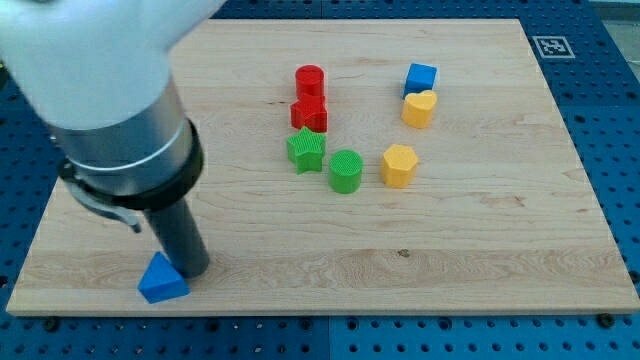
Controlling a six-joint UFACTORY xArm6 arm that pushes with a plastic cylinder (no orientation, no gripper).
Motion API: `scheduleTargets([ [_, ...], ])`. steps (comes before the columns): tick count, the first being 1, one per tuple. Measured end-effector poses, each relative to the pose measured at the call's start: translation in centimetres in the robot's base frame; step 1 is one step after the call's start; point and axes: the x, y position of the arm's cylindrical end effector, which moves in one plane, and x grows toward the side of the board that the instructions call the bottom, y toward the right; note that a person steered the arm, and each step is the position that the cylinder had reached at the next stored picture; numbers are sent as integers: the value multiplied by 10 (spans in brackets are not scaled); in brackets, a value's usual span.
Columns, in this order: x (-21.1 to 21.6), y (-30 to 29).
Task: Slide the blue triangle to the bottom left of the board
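Note:
The blue triangle lies near the bottom left corner of the wooden board. My tip rests on the board, touching or almost touching the triangle's upper right side. The thick dark rod and the white arm rise from it toward the view's top left and hide that part of the board.
Toward the view's top centre stand a red cylinder, a red star-like block, a green star and a green cylinder. To their right are a yellow hexagon, a yellow heart and a blue cube.

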Motion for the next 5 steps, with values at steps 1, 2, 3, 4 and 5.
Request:
scheduleTargets([
  [1,0,-14],
  [2,0,-3],
  [3,0,17],
  [4,13,44],
  [5,33,49],
])
